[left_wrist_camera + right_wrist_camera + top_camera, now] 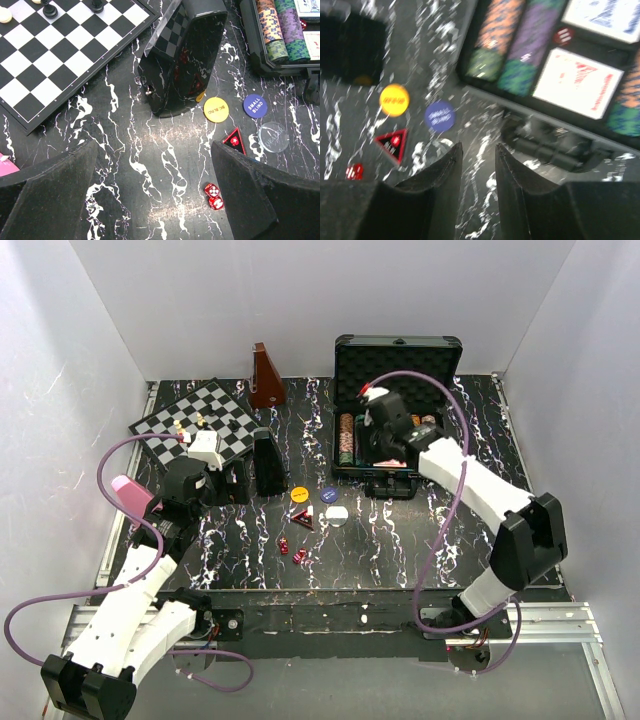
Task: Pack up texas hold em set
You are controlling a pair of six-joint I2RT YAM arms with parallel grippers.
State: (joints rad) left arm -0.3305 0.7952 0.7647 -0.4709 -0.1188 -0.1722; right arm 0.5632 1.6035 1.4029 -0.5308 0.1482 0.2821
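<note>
Case (398,405) sits open at the far right of the table (400,550), lid upright, with striped chip rows (280,30) lying side by side in its left part and two card decks (577,82) just right of them. The handle (555,145) juts from its near edge. Loose pieces lie on the table to the left of the case: a yellow button (216,109) just beside a blue button (255,105), a clear-white button (273,136) nearer the arms, a red-edged black triangle (234,140) between the yellow and the white one, and two pairs of red dice (214,196) nearer still. A black pyramid (185,55) stands just beyond the yellow button, with the chessboard (195,425) to its left and a brown pyramid (265,378) at the far edge. The left gripper (155,200) hangs over bare table near the chessboard with its fingers (50,195) spread wide, holding nothing, one pair of dice just inside its right finger. The right gripper (477,170) hovers well above the near-left part of the open case; its fingers (440,175) are parted by only a narrow gap with nothing between them. That view is blurred.
</note>
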